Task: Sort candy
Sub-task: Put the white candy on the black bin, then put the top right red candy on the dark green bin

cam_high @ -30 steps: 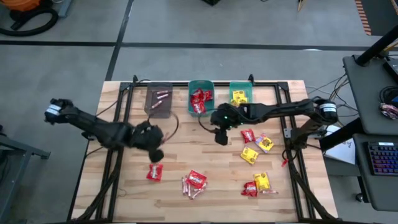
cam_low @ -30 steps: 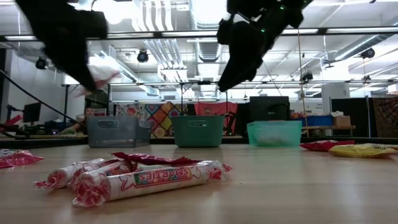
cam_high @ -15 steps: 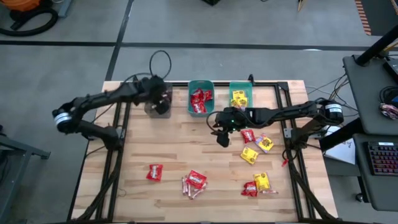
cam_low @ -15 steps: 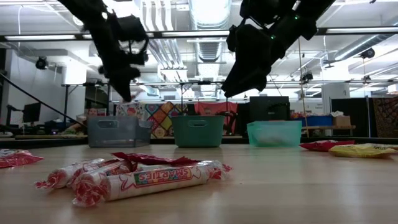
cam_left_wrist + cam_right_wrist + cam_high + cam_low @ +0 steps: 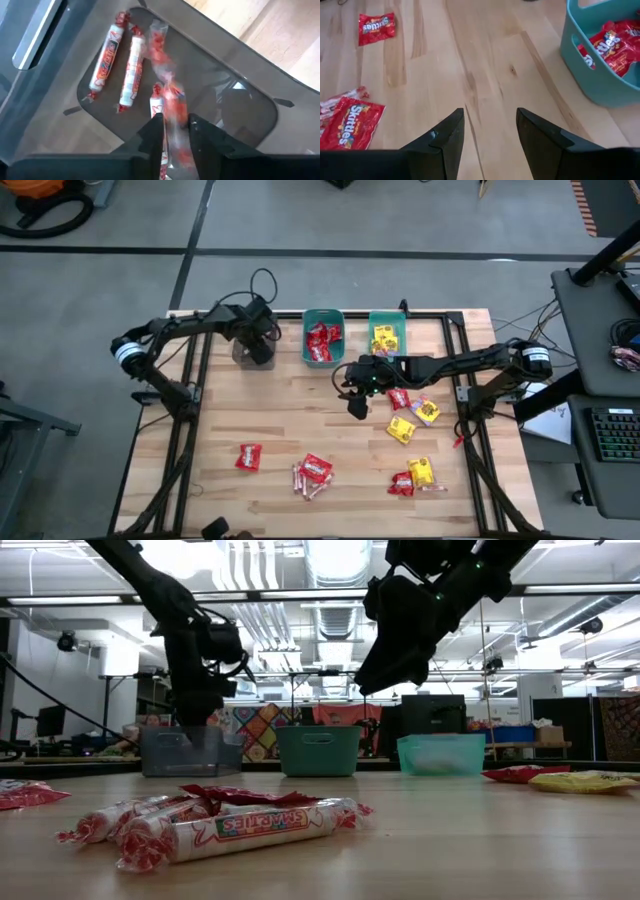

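Nearest in the low view, at the lower left of the frame, a roll of candy [image 5: 240,831] lies on the wooden table [image 5: 480,850] with "SMARTIES" printed along its wrapper; more rolls lie just behind it, under a crumpled red packet [image 5: 225,796] whose print cannot be read. At the far left edge another red packet [image 5: 25,794] is cut off by the frame.

In the right wrist view, two red packets read "Skittles": one at the lower left [image 5: 351,124], partly cut off, and one at the upper left [image 5: 376,25]. More red packets [image 5: 612,47] fill the teal bin [image 5: 580,75] at the upper right, its far side out of frame.

The right gripper [image 5: 357,392] hangs over bare wood in the middle of the high view, fingers [image 5: 447,137] partly open with nothing between them. Yellow packets [image 5: 401,429] and red ones lie just right of it; their print is too small to read.

Farther back, at the upper left of the high view, the left gripper [image 5: 258,345] is over the grey bin [image 5: 241,352]. Its wrist view shows the fingers [image 5: 200,135] slightly parted, a blurred roll [image 5: 172,107] just beyond the tips; I cannot tell whether they touch it. Other rolls [image 5: 107,55] lie on the bin floor, lettering unreadable.
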